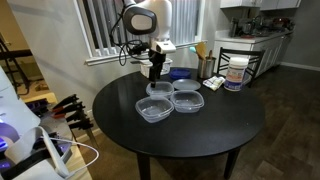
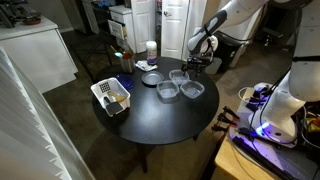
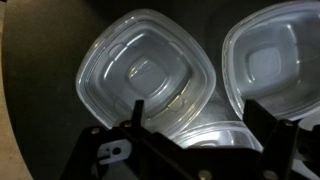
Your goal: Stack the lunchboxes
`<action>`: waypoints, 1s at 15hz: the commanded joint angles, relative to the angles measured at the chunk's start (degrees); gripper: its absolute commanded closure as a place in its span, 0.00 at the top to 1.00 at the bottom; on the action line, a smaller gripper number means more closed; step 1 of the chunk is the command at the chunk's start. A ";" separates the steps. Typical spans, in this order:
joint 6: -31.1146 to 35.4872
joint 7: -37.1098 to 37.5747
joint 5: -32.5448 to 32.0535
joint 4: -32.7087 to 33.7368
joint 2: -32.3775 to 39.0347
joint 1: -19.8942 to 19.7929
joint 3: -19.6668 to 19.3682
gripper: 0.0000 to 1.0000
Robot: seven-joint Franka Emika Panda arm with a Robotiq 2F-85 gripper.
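Three clear plastic lunchboxes lie close together on the round black table point(image 1: 215, 135). In an exterior view they are at the back point(image 1: 158, 89), right point(image 1: 187, 100) and front point(image 1: 154, 109). The other exterior view shows them too point(image 2: 178, 76) point(image 2: 193, 90) point(image 2: 167, 92). My gripper point(image 1: 155, 72) hangs open and empty well above the front one, also seen in the other exterior view point(image 2: 192, 66). In the wrist view the open jaws point(image 3: 200, 120) straddle the rim of one lunchbox point(image 3: 205, 128), with two more beyond point(image 3: 145, 75) point(image 3: 275, 60).
A tall white labelled tub point(image 1: 236, 72) and a utensil holder point(image 1: 207, 68) stand at the table's far side. A white basket-like tray point(image 2: 112, 97) sits at one edge. A small bowl point(image 2: 150, 79) and a blue item point(image 1: 180, 72) lie near the lunchboxes.
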 commanded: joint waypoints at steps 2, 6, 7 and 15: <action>4.67 12.89 -2.83 6.28 9.86 3.22 -4.75 1.00; 3.70 18.97 -3.24 10.01 14.79 3.97 -6.12 1.00; 3.22 20.02 -3.19 10.67 15.73 4.11 -6.02 1.00; 3.79 23.78 -2.71 15.11 21.10 5.22 -3.99 1.00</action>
